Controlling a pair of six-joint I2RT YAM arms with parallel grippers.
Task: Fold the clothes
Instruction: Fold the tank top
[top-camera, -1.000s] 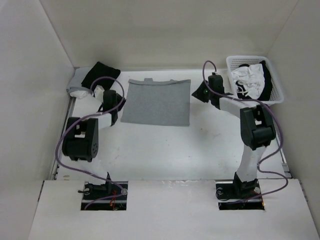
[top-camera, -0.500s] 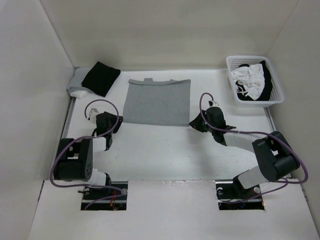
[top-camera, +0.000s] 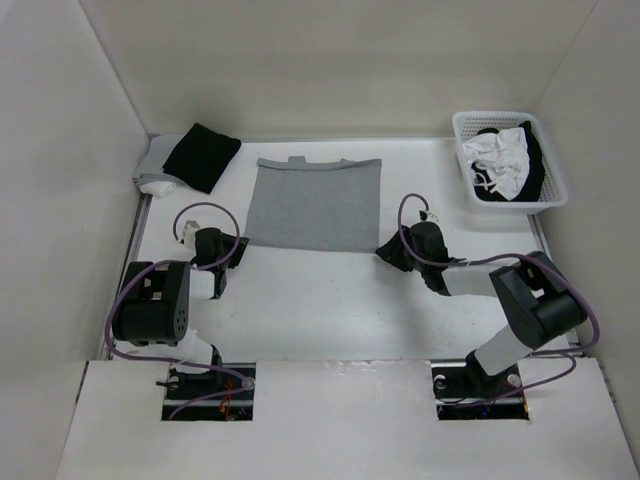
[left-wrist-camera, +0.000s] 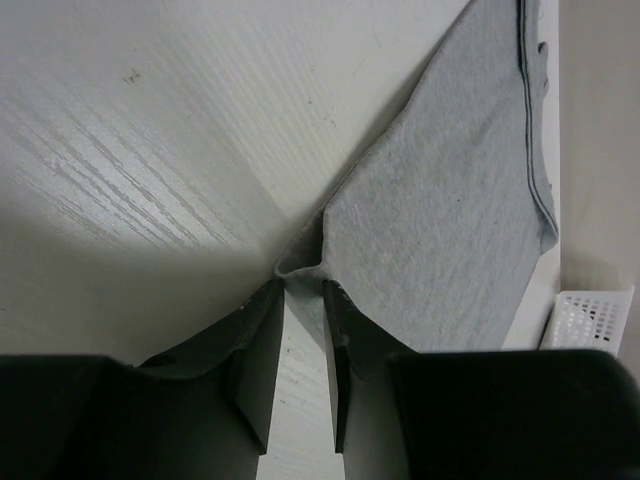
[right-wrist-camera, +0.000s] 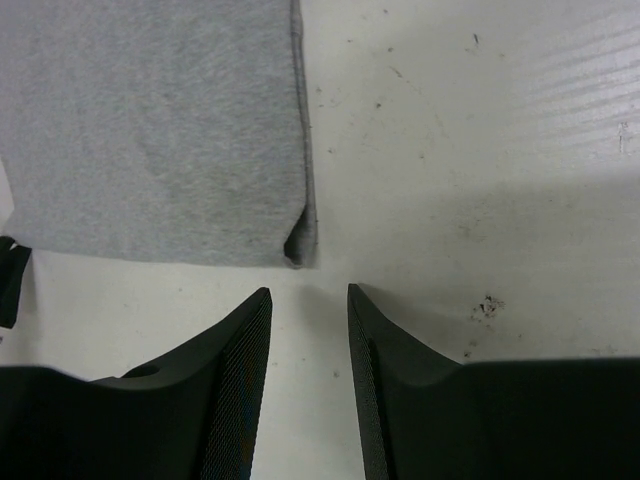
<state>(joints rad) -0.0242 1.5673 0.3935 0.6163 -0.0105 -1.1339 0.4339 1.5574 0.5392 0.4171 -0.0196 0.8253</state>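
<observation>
Grey tank top (top-camera: 312, 205) lying flat mid-counter (top-camera: 330, 300), stretching toward 12 o'clock from both arms. Left jaws standing narrowly parted, near-left corner puckering at tips, seemingly unclamped. Right jaws gaping, released; near-right corner lying just ahead at 12 o'clock.

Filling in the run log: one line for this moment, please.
top: flat | left gripper: at its near-left corner, grip unclear | right gripper: open, just short of near-right corner
</observation>
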